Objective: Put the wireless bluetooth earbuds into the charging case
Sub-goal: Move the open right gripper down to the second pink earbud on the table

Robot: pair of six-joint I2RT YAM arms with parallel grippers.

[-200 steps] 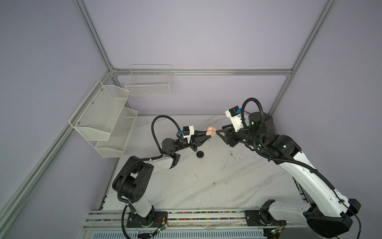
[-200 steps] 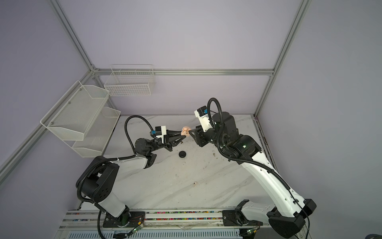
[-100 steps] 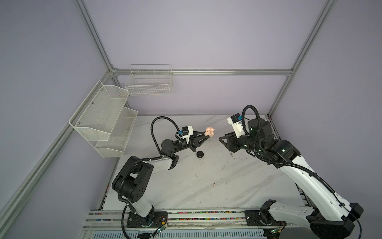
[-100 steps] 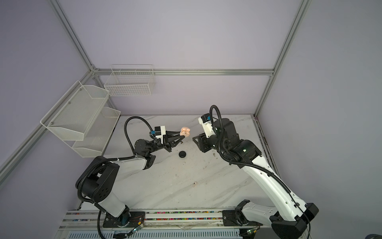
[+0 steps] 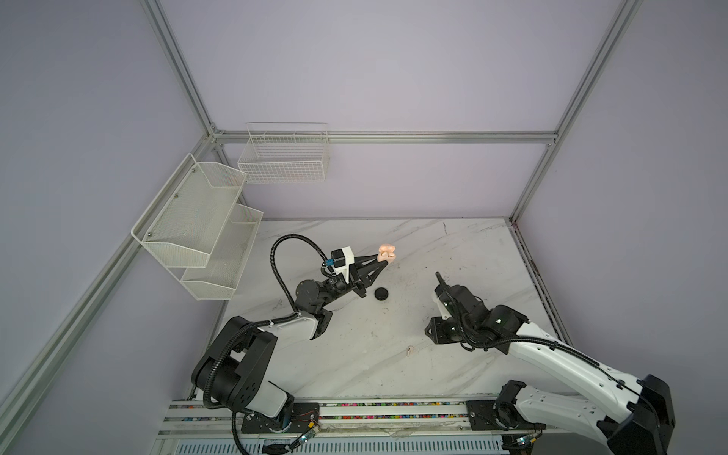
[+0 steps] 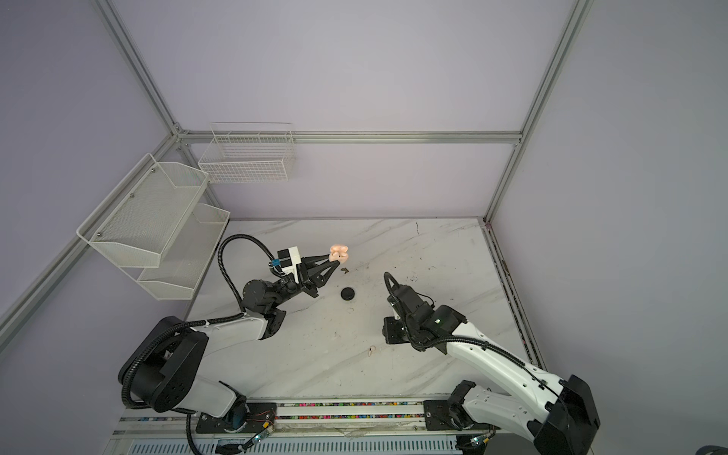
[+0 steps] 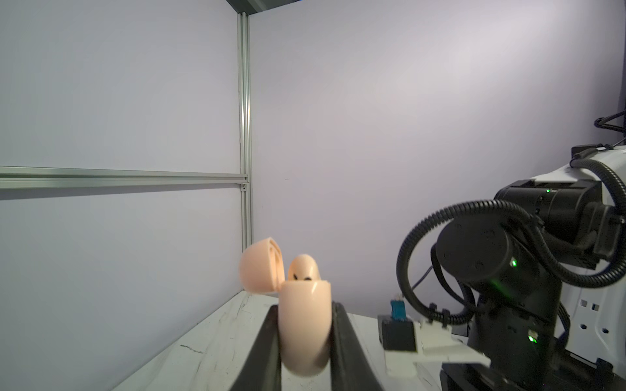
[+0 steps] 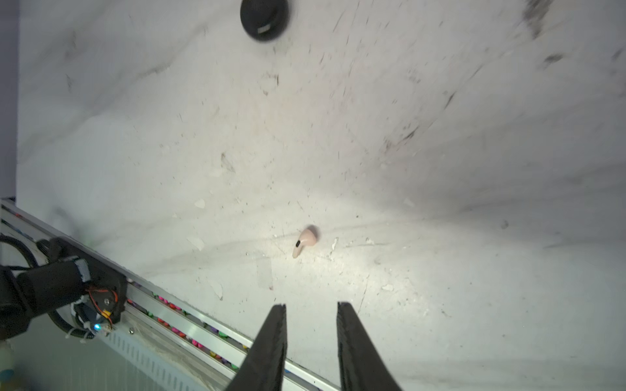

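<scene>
1. Right hand (image 8: 311,306): fingers parted by a narrow gap, nothing between them. It hung low over the desk (image 5: 453,252), tips aimed down.
2. The loose pink earbud (image 8: 305,238) lay on its side on bare desk just ahead of those tips. In both top views it sat at about 8 o'clock from the right wrist.
3. Handling (judgement): tiny, very light, hard glossy shell, all curves. It would likely roll or squirt out under an uneven pinch. Best hold is probably across the bulb where the stem starts, leaving the stem free to enter its socket. Close slowly and squarely.
4. Left hand (image 5: 381,260): clamped on the charging case (image 7: 304,325) across its body, holding it clear of the desk. The lid (image 7: 259,267) stood swung open. One seated earbud (image 7: 303,267) showed in the mouth; the second socket was hidden.
5. The black case (image 5: 381,293) sat closed on the desk, at 11 o'clock from the loose earbud and at 6 o'clock from the held case. It was well apart from both.
6. Room: bare desk lay all round the loose earbud. The nearest edge was the front rail (image 5: 354,411) at 6 o'clock, apart from it.
7. A carry toward 11–12 o'clock would pass over the black case, so it calls for lift (judgement). The wall shelves (image 5: 197,224) at 9 o'clock stood well clear.
</scene>
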